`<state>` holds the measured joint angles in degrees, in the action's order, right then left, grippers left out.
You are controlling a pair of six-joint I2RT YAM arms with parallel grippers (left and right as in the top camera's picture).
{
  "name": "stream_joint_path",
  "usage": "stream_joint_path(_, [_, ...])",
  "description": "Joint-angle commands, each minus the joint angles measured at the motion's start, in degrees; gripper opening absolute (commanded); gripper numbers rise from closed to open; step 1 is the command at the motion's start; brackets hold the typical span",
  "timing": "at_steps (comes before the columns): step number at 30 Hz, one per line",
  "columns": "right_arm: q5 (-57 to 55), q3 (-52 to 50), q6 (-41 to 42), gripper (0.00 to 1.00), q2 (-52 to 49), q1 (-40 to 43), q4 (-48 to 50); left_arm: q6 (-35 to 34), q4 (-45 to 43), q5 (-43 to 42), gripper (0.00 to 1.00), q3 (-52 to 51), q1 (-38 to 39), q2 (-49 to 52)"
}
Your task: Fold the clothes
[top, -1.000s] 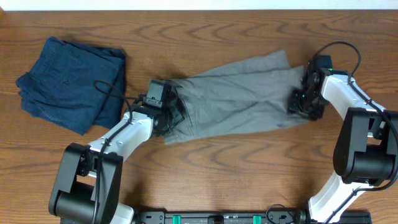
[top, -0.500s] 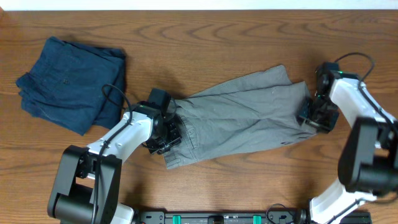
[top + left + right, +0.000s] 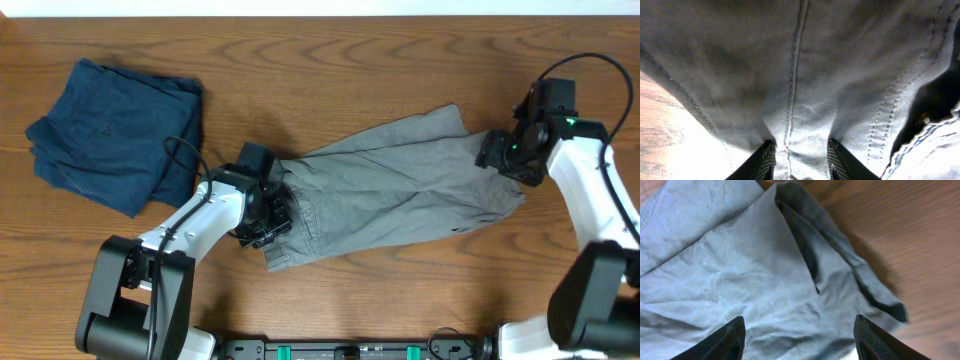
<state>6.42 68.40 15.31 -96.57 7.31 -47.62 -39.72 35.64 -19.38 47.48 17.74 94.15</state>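
The light grey shorts lie stretched across the middle of the wooden table, wrinkled, folded lengthwise. My left gripper is at their left end and is part open on the fabric; the left wrist view shows seamed cloth lying between the parted fingers. My right gripper is open and empty, raised above the shorts' right end. In the right wrist view the fingers are spread wide over the grey cloth, whose folded corner lies on the wood.
A dark navy-blue folded garment lies at the far left of the table, close to my left arm.
My right gripper has let go of the shorts' right end, lifted and moved up and right. The shorts shifted slightly down and right earlier. The left gripper stays still, part open on the cloth.
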Motion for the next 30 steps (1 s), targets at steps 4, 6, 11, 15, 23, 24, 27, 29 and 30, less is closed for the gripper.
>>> stream_joint_path(4, [5.16,-0.09,-2.97,0.64,-8.55,-1.57,3.98,1.57,-1.22,2.01,0.37,-1.81,0.09,1.44])
stream_joint_path(6, [5.01,-0.09,-2.95,0.62,-10.58,-1.77,5.38,1.57,-1.18,2.01,0.37,-1.81,0.09,1.44])
stream_joint_path(11, [5.46,0.02,-2.99,0.01,-11.63,-1.75,8.24,1.57,-1.22,2.01,0.37,-1.81,0.09,1.44])
stream_joint_path(15, [11.45,0.66,-5.33,0.01,-10.54,-1.68,11.34,1.57,-1.22,2.03,0.37,-1.81,0.09,1.44])
stream_joint_path(23, [14.1,0.98,1.92,0.54,-9.84,-1.38,31.87,1.57,-1.22,2.03,0.37,-1.81,0.09,1.44])
stream_joint_path(24, [14.6,0.98,2.58,0.59,-9.84,-1.46,34.32,1.57,-1.22,2.03,0.37,-1.81,0.09,1.44])
stream_joint_path(27, [16.41,0.98,2.93,0.72,-9.84,-1.55,37.83,1.57,-1.25,2.03,0.37,-1.81,0.09,1.44])
stream_joint_path(29, [17.29,0.98,2.86,0.69,-9.81,-1.53,37.62,1.57,-1.25,2.03,0.37,-1.81,0.09,1.44])
stream_joint_path(30, [17.77,0.98,2.73,0.63,-9.81,-1.46,36.72,1.57,-1.22,2.03,0.37,-1.81,0.09,1.44])
